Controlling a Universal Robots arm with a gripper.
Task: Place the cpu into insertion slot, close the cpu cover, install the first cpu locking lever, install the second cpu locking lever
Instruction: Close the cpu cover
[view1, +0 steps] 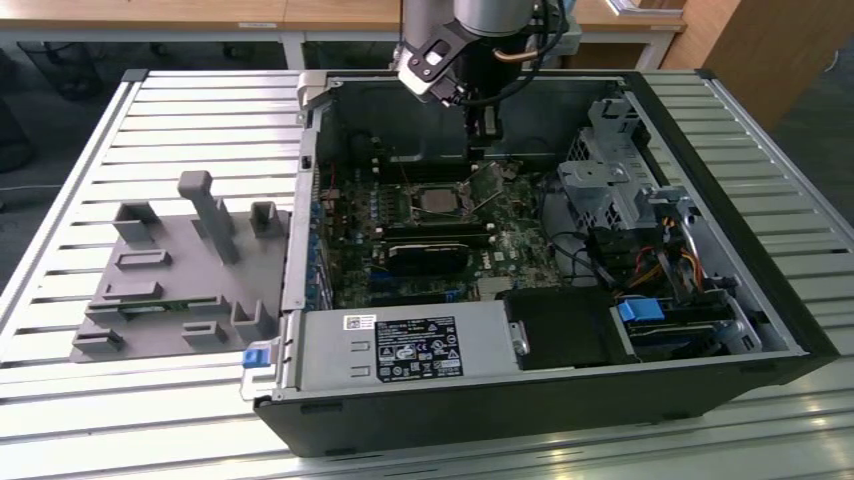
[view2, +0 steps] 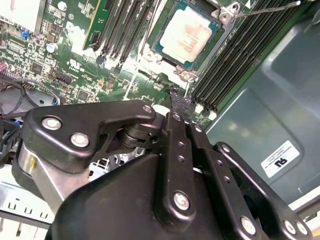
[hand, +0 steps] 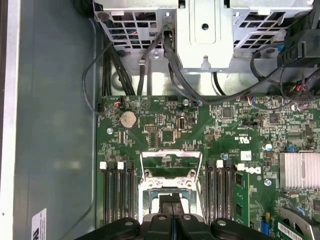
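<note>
The cpu, a square chip with a silvery-tan top, lies in the insertion slot on the green board; the slot sits mid-board inside the case. The cpu cover, a shiny metal frame with a window, stands swung open off the chip. A thin locking lever sticks up free beside the slot. My gripper hangs above the board just to the drive-cage side of the slot, fingers pressed together and holding nothing. Its black fingertips show a short way from the slot's edge, and the gripper is right before the cover.
Black memory slots flank the slot on both sides. A metal drive cage and black cables fill the case end past the board. The case wall is close behind the fingers. A grey fixture lies outside the case, on the exterior view's left.
</note>
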